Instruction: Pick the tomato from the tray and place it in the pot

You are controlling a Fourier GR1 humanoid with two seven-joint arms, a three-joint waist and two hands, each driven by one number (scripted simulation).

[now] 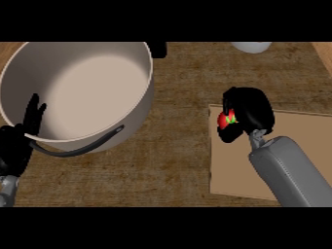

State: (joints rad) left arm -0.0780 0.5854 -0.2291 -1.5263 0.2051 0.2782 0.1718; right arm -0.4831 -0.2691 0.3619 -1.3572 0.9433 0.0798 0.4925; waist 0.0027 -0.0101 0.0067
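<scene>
A red tomato with a green stem shows between the curled fingers of my right hand, over the left edge of the flat tan tray. The hand hides most of the tomato. A large pale pot with a dark handle stands at the upper left, its inside bare. My left hand rests open at the pot's lower left rim, fingers pointing up.
A white rounded object sits at the top edge, right of centre. A small dark object lies behind the pot's rim. Brown counter separates pot and tray. Wooden strips border the far left and far right.
</scene>
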